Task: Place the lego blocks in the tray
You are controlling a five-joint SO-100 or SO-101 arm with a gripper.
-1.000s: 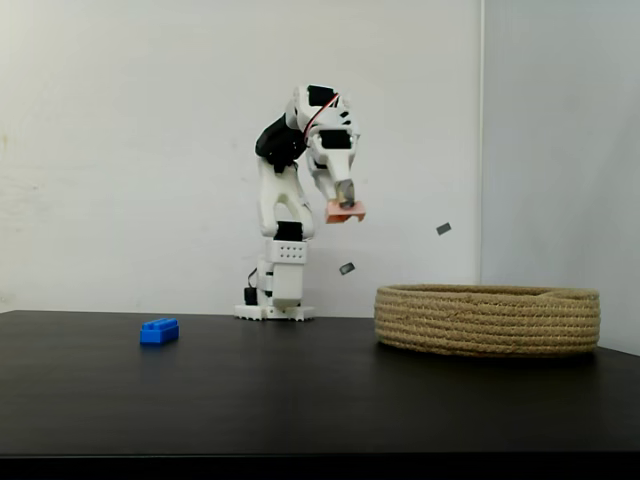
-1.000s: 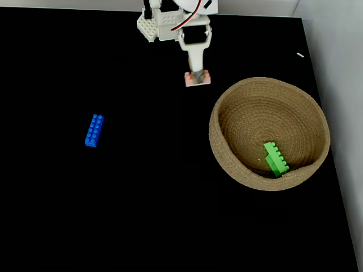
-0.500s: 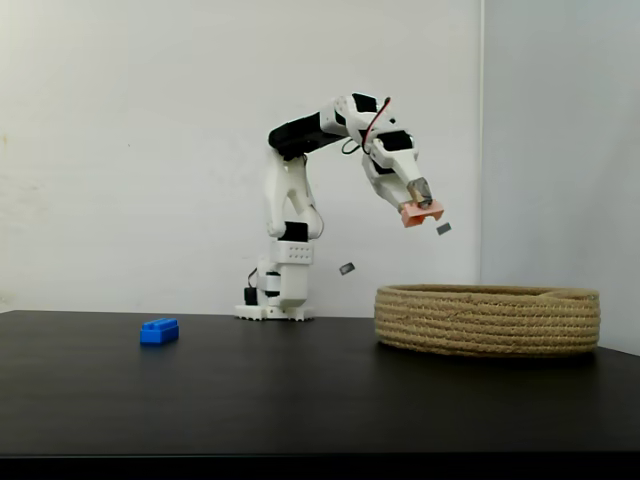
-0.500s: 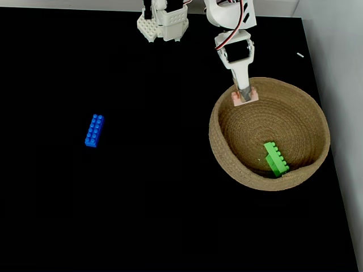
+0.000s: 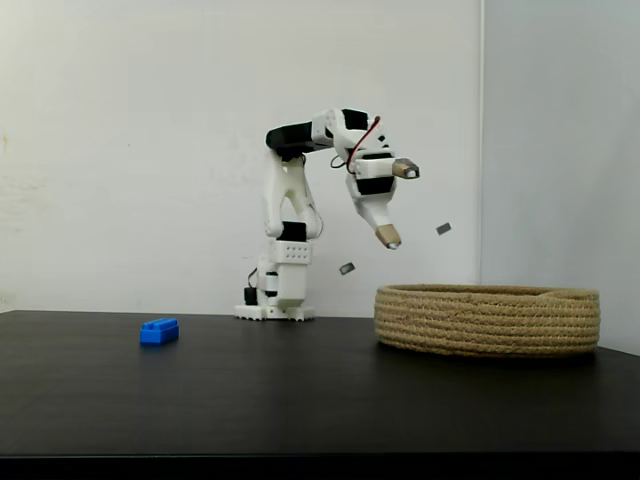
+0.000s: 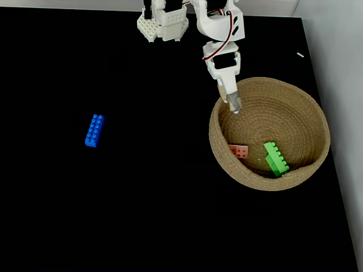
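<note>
The tray (image 6: 315, 116) is a wide round basket of coiled tan rope at the right of the black table, and it also shows in a fixed view (image 5: 487, 320). A green lego block (image 6: 276, 158) and a pale pink one (image 6: 238, 151) lie inside it near the front wall. A blue lego block (image 6: 94, 130) lies on the table far to the left, seen again in a fixed view (image 5: 159, 331). My gripper (image 5: 397, 204) hangs open and holds nothing, above the tray's back-left rim. From above, the gripper (image 6: 232, 97) points over that rim.
The arm's white base (image 6: 161, 25) stands at the table's back edge. The table ends a little right of the tray, against a pale wall (image 6: 340, 68). Two small grey tags (image 5: 443, 229) stick to the back wall.
The gripper carried the pink block from near the base over the tray's rim, then opened. The pink block now lies in the tray beside the green one, and the gripper has drawn back a little.
</note>
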